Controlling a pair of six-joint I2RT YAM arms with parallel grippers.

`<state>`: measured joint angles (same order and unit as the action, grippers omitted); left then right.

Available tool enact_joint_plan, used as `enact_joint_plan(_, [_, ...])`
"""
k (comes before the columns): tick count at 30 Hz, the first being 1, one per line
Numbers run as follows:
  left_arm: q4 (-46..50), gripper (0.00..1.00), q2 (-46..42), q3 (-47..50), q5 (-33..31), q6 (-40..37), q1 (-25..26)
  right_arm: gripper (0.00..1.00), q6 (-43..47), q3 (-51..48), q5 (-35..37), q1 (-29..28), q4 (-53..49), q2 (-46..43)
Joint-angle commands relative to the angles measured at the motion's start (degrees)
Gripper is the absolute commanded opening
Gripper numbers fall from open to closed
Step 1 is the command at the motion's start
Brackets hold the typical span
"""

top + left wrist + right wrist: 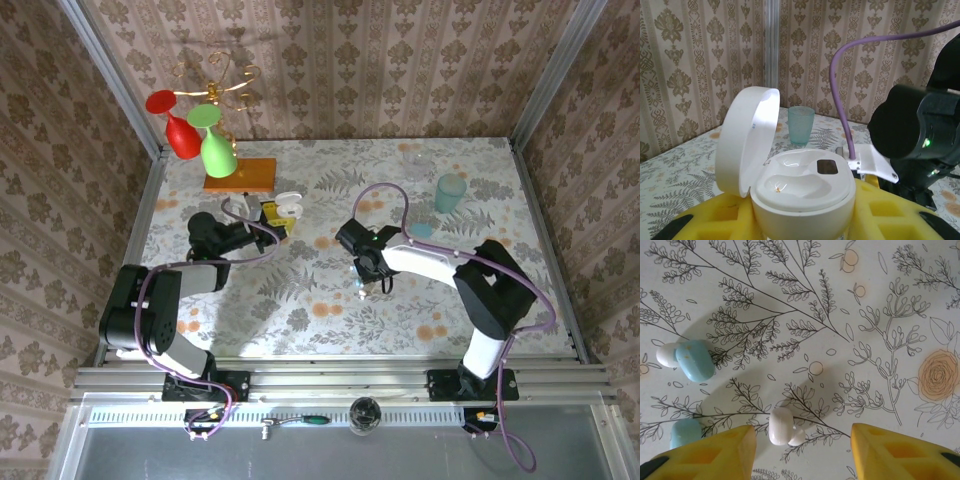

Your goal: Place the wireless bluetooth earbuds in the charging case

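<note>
Left wrist view: the left gripper [802, 222] clamps the charging case [800, 185] between its yellow fingers [715, 220] (a firm hold, one pad on each side of the base). The case is white and round, and its hinged lid [747, 140] stands up open on the left. The moulded recesses inside are bare, apart from a small orange speck. Behind the case a teal cup [801, 125] stands on the desk [680, 170] near the wallpapered wall. The black body of the right arm [920, 125] and its purple cable [840, 90] are at the right.

Right wrist view: the right gripper [802, 450] points straight down at the floral desk top, jaws well apart and holding nothing. A small white earbud [781, 425] lies on the desk between the fingers, nearer the one at the left of this view, with a smaller white lobe on its lower right side (whether pad and earbud touch cannot be told). To its left, well apart from it, lies a light-blue piece [695, 360] touching a little white piece [666, 355]. A second light-blue piece [686, 432] lies just above that same finger.

Top view: the two grippers are apart, the left at mid-left of the desk and the right near its centre. A stand with red and green glasses [200, 135] occupies the far left corner.
</note>
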<state>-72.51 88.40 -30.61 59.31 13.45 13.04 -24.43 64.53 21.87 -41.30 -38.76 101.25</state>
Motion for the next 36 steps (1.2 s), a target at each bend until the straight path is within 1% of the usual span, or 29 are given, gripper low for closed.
enact_joint_plan(1, [-1.95, 0.28, 0.12, -1.47, 0.44, -0.81, -0.48, 0.51, -0.54, 2.48, 4.99, -1.03, -3.3, 2.76])
enact_joint_plan(4, [-1.99, 0.28, -0.04, -1.43, 0.54, -0.71, -0.56, 0.49, -0.24, 3.67, 5.59, -1.48, -4.18, 4.82])
enact_joint_plan(7, [-1.95, 0.28, -0.04, -1.54, 0.63, -0.53, -0.48, 0.42, 0.09, 4.59, 6.02, -1.58, -4.65, 6.4])
enact_joint_plan(12, [-1.91, 0.28, -0.02, -1.64, 0.82, -0.6, -0.5, 0.34, 0.26, 5.51, 5.38, -1.66, -5.29, 7.95])
enact_joint_plan(15, [-1.99, 0.28, 0.14, -1.97, 0.82, -0.66, -0.47, 0.31, 0.51, 5.47, 4.88, -1.68, -5.27, 8.16])
enact_joint_plan(17, [-2.02, 0.28, 0.19, -2.13, 0.9, -0.62, -0.51, 0.24, 0.68, 5.66, 4.89, -1.67, -5.53, 8.35])
enact_joint_plan(19, [-1.94, 0.28, 0.24, -2.22, 0.89, -0.61, -0.47, 0.22, 0.7, 5.88, 4.81, -1.68, -5.66, 8.43])
enact_joint_plan(24, [-1.92, 0.28, 0.24, -2.05, 1.16, -0.74, -0.47, 0.21, 0.83, 5.79, 3.62, -1.38, -5.29, 7.41])
enact_joint_plan(25, [-1.91, 0.28, 0.3, -2.14, 1.17, -0.74, -0.52, 0.24, 0.9, 5.83, 3.83, -1.37, -5.3, 7.3])
enact_joint_plan(26, [-1.89, 0.28, 0.34, -2.1, 1.24, -0.71, -0.39, 0.3, 1.08, 5.88, 3.9, -1.34, -5.4, 7.2])
enact_joint_plan(27, [-1.94, 0.28, 0.4, -2.17, 1.26, -0.71, -0.38, 0.31, 1.21, 5.87, 3.9, -1.26, -5.46, 7.15])
enact_joint_plan(36, [-1.9, 0.28, 0.64, -2.55, 1.24, -0.8, -0.12, 0.32, 0.71, 6.22, 2.4, -1.15, -6.26, 9.12])
